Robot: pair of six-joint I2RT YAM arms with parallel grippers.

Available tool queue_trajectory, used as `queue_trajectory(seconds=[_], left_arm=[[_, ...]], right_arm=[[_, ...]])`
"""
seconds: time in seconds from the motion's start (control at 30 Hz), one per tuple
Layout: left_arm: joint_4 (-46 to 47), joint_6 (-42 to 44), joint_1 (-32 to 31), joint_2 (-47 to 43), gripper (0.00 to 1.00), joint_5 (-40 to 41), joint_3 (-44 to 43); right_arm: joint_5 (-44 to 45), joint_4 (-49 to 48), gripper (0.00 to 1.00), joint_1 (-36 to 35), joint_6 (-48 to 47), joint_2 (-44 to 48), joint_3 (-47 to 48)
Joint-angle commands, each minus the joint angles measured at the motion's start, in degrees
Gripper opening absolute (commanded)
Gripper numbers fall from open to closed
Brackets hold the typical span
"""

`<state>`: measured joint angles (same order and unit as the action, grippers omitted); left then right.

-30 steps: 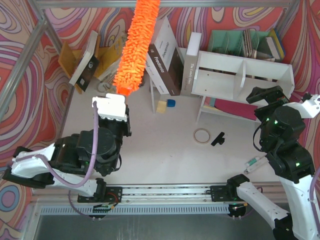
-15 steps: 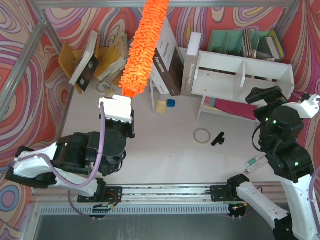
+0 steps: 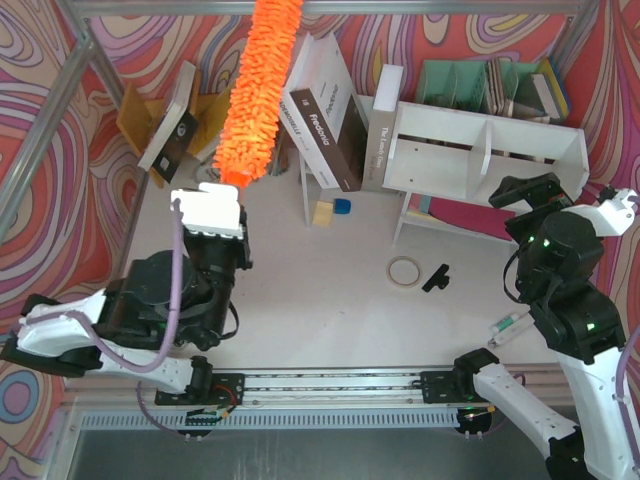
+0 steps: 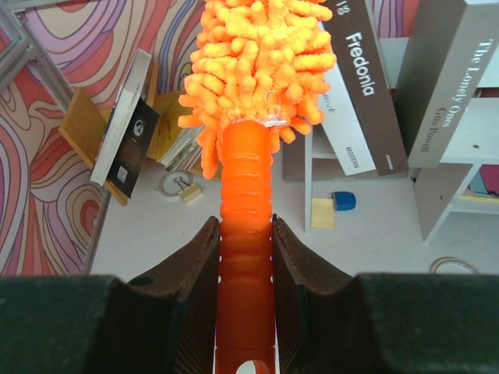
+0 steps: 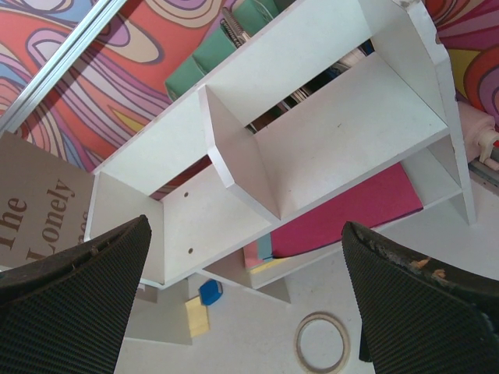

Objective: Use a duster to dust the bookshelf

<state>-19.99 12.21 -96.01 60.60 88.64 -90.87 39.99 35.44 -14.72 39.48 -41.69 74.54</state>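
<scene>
The pale surface (image 3: 330,300) carries the whole job, and the white bookshelf (image 3: 440,165) stands at its right rear with both open compartments facing me, a pink sheet lying on its lower shelf. The orange duster (image 3: 258,90) is well apart from it, off to the left: its shaggy head points up and away toward the back wall, beside the leaning Fredonia book (image 3: 322,125). My left claw (image 4: 244,230) is clamped tight on the ribbed orange handle just below the fluff, one finger on each side. My right claw (image 5: 245,288) is spread wide with nothing in it, hanging in front of the bookshelf and looking into the compartments. A tape roll (image 3: 404,269) lies on the surface near the shelf. I judge the pickup done and the dusting itself under way: the duster is sweeping from side to side.
</scene>
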Motion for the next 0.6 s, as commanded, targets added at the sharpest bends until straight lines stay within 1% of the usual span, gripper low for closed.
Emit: queue_trajectory(seconds=[0.0,0.03,0.13,0.2,0.23,0.33,0.43,0.57], left_arm=[[3.0,2.3,-1.2,4.1,0.00,1.3,-1.8],[0.8,0.1,-1.5,5.1,0.00,0.4,-3.1],[-11.2,-10.3,-1.4,8.7,0.00,-3.7,-8.5],[-17.0,-14.7,-1.5,11.2,0.00,-6.2,-12.1],[-18.3,-15.6,-1.5,12.2,0.00,-6.4,-13.5],[-18.3,-15.3,-1.5,12.9,0.00,-5.9,-13.6],[-17.8,-15.5,-1.5,11.4,0.00,-5.4,-12.3],[-18.5,-15.3,-1.5,8.6,0.00,-1.2,-10.7]], right_arm=[[0.3,-0.2,0.99,-0.2,0.6,0.4,-0.1],[0.3,-0.1,0.99,-0.2,0.6,0.4,-0.1],[0.3,-0.1,0.99,-0.2,0.7,0.5,-0.2],[0.4,-0.1,0.99,-0.2,0.7,0.6,-0.3],[0.4,0.0,0.99,-0.2,0.7,0.7,-0.4],[0.4,0.0,0.99,-0.2,0.6,0.7,-0.4],[0.5,0.0,0.99,-0.2,0.6,0.8,-0.5],[0.4,0.0,0.99,-0.2,0.5,0.7,-0.5]])
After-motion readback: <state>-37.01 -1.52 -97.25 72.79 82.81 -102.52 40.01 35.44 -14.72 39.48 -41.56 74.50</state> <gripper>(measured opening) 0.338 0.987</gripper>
